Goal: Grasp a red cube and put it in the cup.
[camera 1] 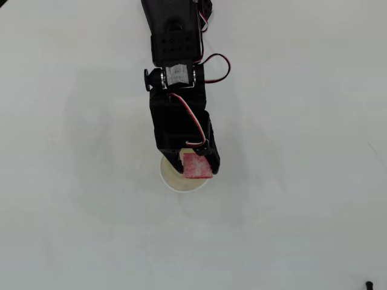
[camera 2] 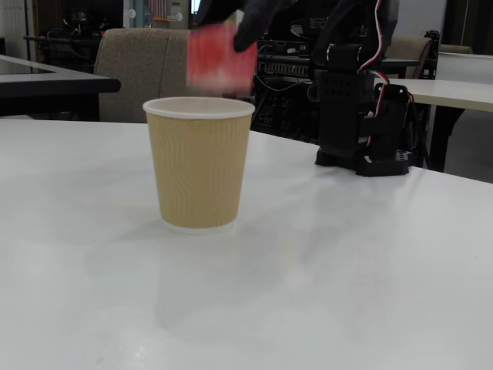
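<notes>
The red cube [camera 1: 196, 165] is held between the black fingers of my gripper [camera 1: 195, 162], right above the cup [camera 1: 171, 177], whose white rim and cream inside show under the arm in the overhead view. In the fixed view the cup [camera 2: 199, 162] stands upright on the white table, tan and ribbed outside with a white rim. The red cube [camera 2: 222, 58] is blurred there, a little above the rim, with my gripper [camera 2: 228, 35] closed around its top. The arm hides part of the cup's opening from above.
The arm's black base [camera 2: 362, 116] stands behind and to the right of the cup in the fixed view. A padded chair [camera 2: 131, 69] and other tables are beyond the table's far edge. A small black object [camera 1: 369, 284] lies at the overhead view's bottom right corner.
</notes>
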Available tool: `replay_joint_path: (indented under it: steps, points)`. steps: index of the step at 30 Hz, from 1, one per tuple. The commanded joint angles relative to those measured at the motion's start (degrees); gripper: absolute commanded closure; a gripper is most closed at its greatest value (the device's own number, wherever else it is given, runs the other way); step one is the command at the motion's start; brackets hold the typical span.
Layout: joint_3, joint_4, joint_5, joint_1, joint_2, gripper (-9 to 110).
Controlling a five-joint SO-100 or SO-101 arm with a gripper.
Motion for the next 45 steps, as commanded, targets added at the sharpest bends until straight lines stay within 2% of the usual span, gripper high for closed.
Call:
replay_joint_path:
  steps: [1,14,21,35,39,45]
  points:
    - [-4.04,0.44,0.44,0.44,3.43,75]
    - [-4.48,5.62,2.29,1.76,5.54,76]
    - [-3.78,16.44,4.92,3.69,7.12,93]
    - [-0.88,30.59,9.23,2.37,12.39,100]
    - [1.05,27.51,20.65,1.41,13.62,101]
    - [6.24,18.46,44.74,-0.09,14.41,101]
